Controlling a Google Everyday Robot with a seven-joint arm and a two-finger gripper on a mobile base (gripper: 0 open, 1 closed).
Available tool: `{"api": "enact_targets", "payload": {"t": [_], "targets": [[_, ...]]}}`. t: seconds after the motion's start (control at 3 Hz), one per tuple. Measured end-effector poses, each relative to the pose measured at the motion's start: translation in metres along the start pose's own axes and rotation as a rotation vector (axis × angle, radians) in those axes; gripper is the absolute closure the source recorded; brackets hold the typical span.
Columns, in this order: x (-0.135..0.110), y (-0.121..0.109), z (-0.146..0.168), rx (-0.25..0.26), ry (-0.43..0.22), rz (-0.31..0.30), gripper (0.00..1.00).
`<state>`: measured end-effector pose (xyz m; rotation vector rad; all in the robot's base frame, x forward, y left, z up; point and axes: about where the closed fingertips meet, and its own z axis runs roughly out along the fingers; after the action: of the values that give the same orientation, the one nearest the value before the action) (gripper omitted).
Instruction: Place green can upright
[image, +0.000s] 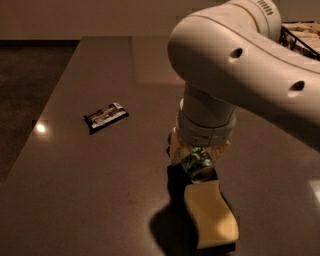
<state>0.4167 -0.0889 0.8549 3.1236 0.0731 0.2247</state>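
Observation:
The green can (198, 165) has a green and white patterned print. It is tilted, with its silver end turned down toward the camera. My gripper (196, 156) hangs under the big white arm at centre right, and its pale fingers (174, 150) sit on either side of the can and are closing on it. The can lies on the dark table (100, 190), right behind the near sponge. The arm hides the upper part of the gripper and the can's far end.
A pale yellow wavy sponge (211, 220) lies right in front of the can, near the table's front edge. A flat black-and-white packet (105, 116) lies to the left. A dark wire rack (300, 37) stands at the back right.

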Motion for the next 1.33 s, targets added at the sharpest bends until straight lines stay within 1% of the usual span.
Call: {"api": "enact_targets", "payload": {"t": [0.33,0.67,1.0,1.33], "targets": [[0.001,-0.004,-0.004,0.024,-0.051,0.033,0.64],[0.011,-0.016,-0.016,0.105,-0.161,0.163,0.87],[0.032,-0.027,-0.038,0.251,-0.284,0.378,1.00],[0.056,-0.040,-0.058,0.398,-0.397,0.594,1.00]]}}
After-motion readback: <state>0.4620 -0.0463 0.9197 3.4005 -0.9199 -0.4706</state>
